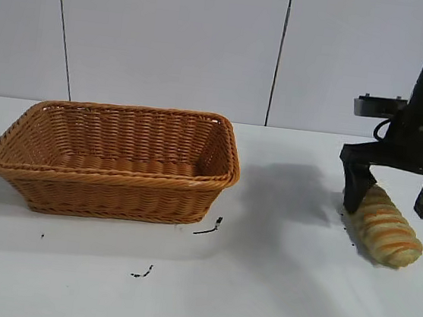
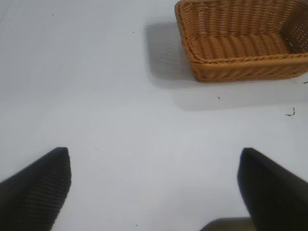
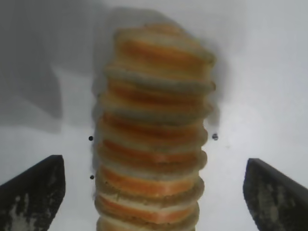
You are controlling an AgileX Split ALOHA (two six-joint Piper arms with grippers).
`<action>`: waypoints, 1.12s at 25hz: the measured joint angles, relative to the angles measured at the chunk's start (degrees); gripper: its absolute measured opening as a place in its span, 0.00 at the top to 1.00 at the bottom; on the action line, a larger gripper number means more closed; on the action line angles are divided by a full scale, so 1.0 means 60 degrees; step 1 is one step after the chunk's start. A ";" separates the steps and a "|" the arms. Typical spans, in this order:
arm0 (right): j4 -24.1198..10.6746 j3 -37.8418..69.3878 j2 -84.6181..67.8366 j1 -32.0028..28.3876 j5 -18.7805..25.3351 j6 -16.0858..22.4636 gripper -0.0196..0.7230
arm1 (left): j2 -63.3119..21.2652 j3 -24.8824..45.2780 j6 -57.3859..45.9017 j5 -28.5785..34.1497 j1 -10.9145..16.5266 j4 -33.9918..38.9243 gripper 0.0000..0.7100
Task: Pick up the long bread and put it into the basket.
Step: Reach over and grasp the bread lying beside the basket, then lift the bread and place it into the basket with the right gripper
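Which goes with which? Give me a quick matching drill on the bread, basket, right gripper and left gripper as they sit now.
Things:
1. bread
2. basket
3. right gripper
4. left gripper

States:
A. holds nothing inside, left part of the table
B. open, straddling the bread from above
C. open over bare table, apart from the basket
D. lying on the table, not gripped

Pairs: 1-D, 2-A, 3-B, 4-C

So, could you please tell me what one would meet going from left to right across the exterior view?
Basket → black scuff marks on the table → right pincer, open and straddling the long bread.
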 joint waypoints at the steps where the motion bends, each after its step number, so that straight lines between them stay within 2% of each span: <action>1: 0.0000 0.0000 0.0000 0.0000 -0.0066 -0.0001 0.04 | 0.0000 0.0000 0.0000 0.0000 0.0000 0.0000 0.02; 4: 0.0000 0.0000 0.0000 0.0000 -0.0075 -0.0001 0.05 | 0.0000 0.0000 0.0000 0.0000 0.0000 0.0000 0.02; 5: 0.0000 0.0000 0.0000 0.0000 -0.0075 -0.0001 0.09 | 0.0000 0.0000 0.0000 0.0000 0.0000 0.0000 0.02; 7: 0.0000 0.0000 0.0000 0.0000 -0.0075 -0.0001 0.26 | 0.0000 0.0000 0.0000 0.0000 0.0000 0.0000 0.02; 10: 0.0000 0.0000 0.0000 0.0000 -0.0075 -0.0001 0.66 | 0.0000 0.0000 0.0000 0.0000 0.0000 0.0000 0.02; 11: 0.0000 0.0000 0.0000 0.0000 -0.0075 -0.0001 0.74 | 0.0000 0.0000 0.0000 0.0000 0.0000 0.0000 0.02; 12: 0.0000 0.0000 0.0000 0.0000 -0.0075 -0.0001 0.78 | 0.0000 0.0000 0.0000 0.0000 0.0000 0.0000 0.02; 22: -0.0037 0.0000 -0.1491 0.0000 0.0541 -0.0001 0.79 | 0.0000 0.0000 0.0000 0.0000 0.0000 0.0000 0.02; 25: -0.0037 -0.0300 -0.2223 0.0000 0.0993 -0.0001 0.79 | 0.0000 0.0000 0.0000 0.0000 0.0000 0.0000 0.02; 28: -0.0037 -0.1272 -0.2425 0.0000 0.1888 -0.0011 0.80 | 0.0000 0.0000 0.0000 0.0000 0.0000 0.0000 0.02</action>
